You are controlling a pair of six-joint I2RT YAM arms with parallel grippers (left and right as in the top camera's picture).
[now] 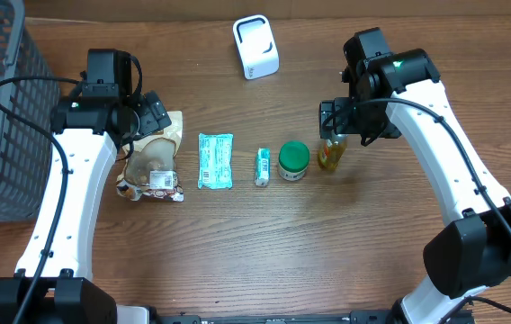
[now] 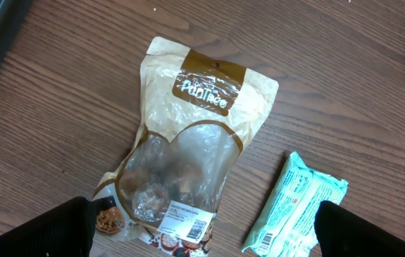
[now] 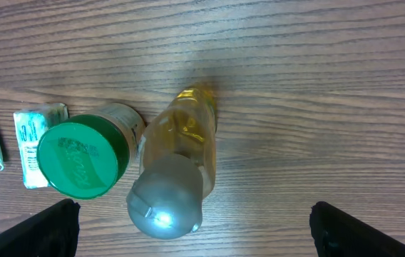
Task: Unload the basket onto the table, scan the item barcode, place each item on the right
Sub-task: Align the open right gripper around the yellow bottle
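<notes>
My left fingers are spread wide apart and hold nothing. They hang over the brown pouch, which lies flat on the counter between them. Its barcode label faces up at the end nearest me, so I judge it was laid that way for an easy read after a lift. My right fingers are also wide apart and empty, one on either side above the upright bottle. I cannot tell which of the two is meant to be scanned first.

Through its clear window the pouch shows brownish lumps. The bottle holds yellow liquid under a grey cap, which is on. Just beside it stands a jar with its green lid closed, so its contents are hidden.

Further along the row lie a small sachet and a mint-green packet, each apart from the next, which I take as spacing for one pick at a time. The white scanner stands at the far side, between my arms. A wire basket sits at the left edge, and I cannot make out what is in it.
</notes>
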